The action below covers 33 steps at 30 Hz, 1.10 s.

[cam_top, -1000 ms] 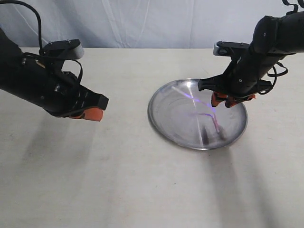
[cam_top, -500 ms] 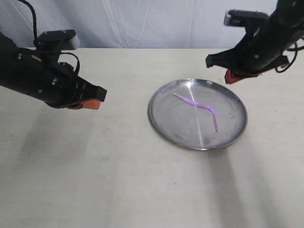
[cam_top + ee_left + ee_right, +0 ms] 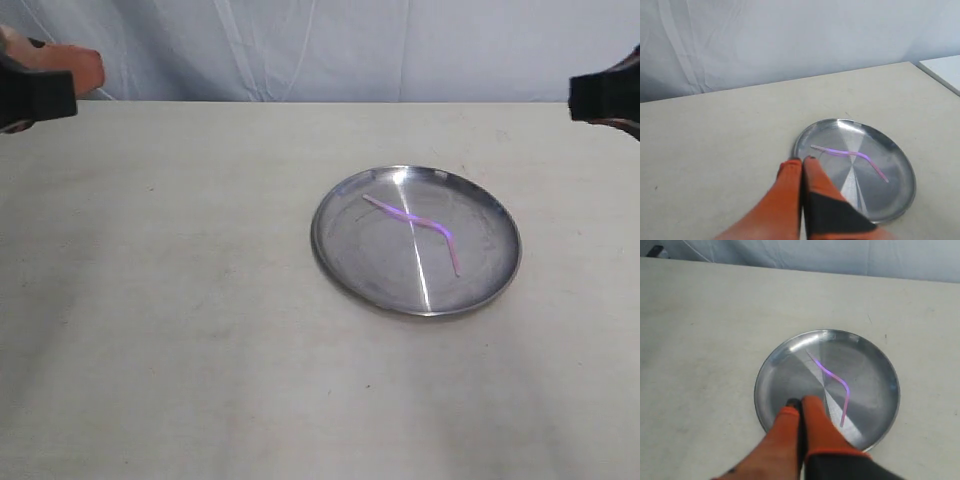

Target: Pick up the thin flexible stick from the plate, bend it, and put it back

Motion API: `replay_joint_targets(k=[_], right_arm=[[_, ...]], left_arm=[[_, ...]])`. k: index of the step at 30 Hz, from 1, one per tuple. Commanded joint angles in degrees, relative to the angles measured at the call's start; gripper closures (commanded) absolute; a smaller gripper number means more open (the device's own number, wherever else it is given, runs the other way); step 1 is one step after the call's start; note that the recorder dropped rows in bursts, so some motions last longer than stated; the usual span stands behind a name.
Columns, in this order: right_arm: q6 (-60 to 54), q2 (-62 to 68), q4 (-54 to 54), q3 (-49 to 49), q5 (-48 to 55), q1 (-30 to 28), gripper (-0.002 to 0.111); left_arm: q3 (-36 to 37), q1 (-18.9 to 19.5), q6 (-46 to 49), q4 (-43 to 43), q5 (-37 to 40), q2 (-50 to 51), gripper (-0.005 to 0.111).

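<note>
The thin flexible stick (image 3: 415, 222), pink to purple and kinked, lies free inside the round silver plate (image 3: 340, 270) right of the table's middle. Both wrist views show the same stick (image 3: 850, 155) (image 3: 837, 382) resting in the plate (image 3: 900, 200) (image 3: 770, 385). My left gripper (image 3: 75, 75) is high at the far left edge, well away from the plate; its orange fingers (image 3: 790, 175) are pressed together with nothing between them. My right gripper (image 3: 801, 404) is shut and empty too, and only a dark part of that arm (image 3: 605, 97) shows at the far right edge.
The beige table (image 3: 200, 330) stretches around the plate. A pale cloth backdrop (image 3: 320, 45) hangs behind the table's far edge. A second white surface (image 3: 945, 67) shows beyond the table corner in the left wrist view.
Both arms have risen and pulled outward to the frame edges. The right gripper left the plate, and the bent stick stays lying in it.
</note>
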Motion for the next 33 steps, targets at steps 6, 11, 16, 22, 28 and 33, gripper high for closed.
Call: replay_joint_targets(k=[6, 11, 16, 22, 28, 33], right_arm=[[-0.4, -16.52, 0.21, 1.51, 2.19, 0.24, 0.108], [-2.05, -23.99, 0.36, 3.42, 0.18, -2.17, 0.108], [-2.33, -37.92, -1.83, 22.49, -14.38, -16.57, 0.108], [-2.33, -45.01, -5.52, 36.06, -15.18, -20.4, 0.108], [-2.33, -48.27, -5.97, 44.53, -15.62, -20.4, 0.108], [-2.33, -49.28, -5.3, 48.97, -18.12, -20.4, 0.108]], left_arm=[[1.13, -0.26, -0.4, -0.3, 1.91, -5.32, 0.107], [1.13, -0.26, -0.4, -0.3, 1.91, -5.32, 0.107], [1.13, -0.26, -0.4, -0.3, 2.15, -5.31, 0.107], [1.13, -0.26, -0.4, -0.3, 2.35, -5.31, 0.107], [1.13, -0.26, -0.4, -0.3, 2.35, -5.31, 0.107], [1.13, -0.26, -0.4, -0.3, 2.35, -5.31, 0.107]])
